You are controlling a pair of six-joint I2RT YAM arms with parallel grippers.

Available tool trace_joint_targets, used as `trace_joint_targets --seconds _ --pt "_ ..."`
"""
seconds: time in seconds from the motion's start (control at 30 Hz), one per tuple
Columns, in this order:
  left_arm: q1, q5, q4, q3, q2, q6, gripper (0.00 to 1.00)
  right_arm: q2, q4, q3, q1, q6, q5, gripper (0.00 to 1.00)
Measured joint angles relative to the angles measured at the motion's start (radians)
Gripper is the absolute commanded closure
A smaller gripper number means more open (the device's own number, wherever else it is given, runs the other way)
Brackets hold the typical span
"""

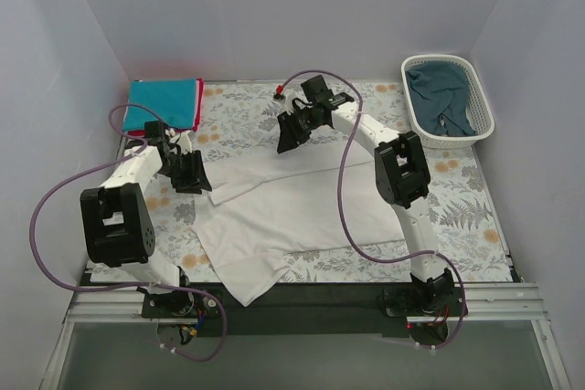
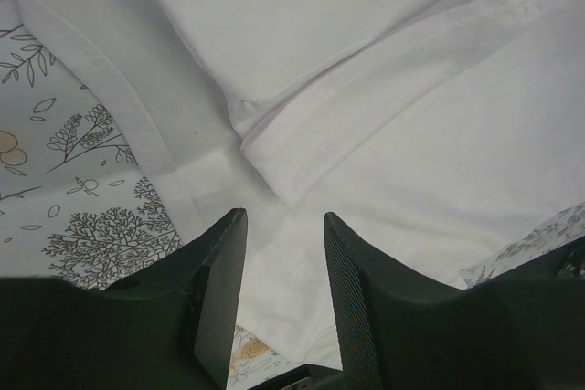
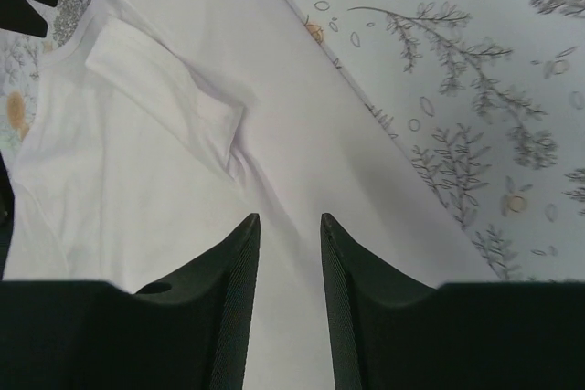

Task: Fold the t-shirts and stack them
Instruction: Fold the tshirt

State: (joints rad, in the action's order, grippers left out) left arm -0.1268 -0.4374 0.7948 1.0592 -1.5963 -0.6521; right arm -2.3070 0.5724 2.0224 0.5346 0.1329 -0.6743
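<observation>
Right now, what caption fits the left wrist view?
Open left gripper above the folded sleeve of the white t-shirt on the floral tablecloth.

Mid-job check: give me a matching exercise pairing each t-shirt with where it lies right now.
Things:
1. soft white cloth t-shirt
2. bright teal cloth t-shirt
3. red cloth t-shirt
4. dark blue-teal cloth t-shirt

Places:
A. in the white slatted plastic basket, far right
B. under another folded shirt, only edges showing
C. spread out at the centre
D. folded, topping the far-left pile

Pairs: 1-C, 2-D, 3-B, 4-A.
</observation>
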Motion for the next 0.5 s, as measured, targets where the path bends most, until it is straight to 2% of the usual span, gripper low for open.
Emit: trace_joint_targets --seconds 0.17,0.5 --pt "0.000 -0.017 -0.010 -0.008 -0.050 -0.017 0.63 -0.071 -0.042 0.002 0.043 -0.087 -0.033 0.58" --pt "0.001 -0.029 -0.014 -0.008 -0.119 -0.027 0.65 -0.081 -0.112 0.031 0.126 -0.150 -0.048 0.54"
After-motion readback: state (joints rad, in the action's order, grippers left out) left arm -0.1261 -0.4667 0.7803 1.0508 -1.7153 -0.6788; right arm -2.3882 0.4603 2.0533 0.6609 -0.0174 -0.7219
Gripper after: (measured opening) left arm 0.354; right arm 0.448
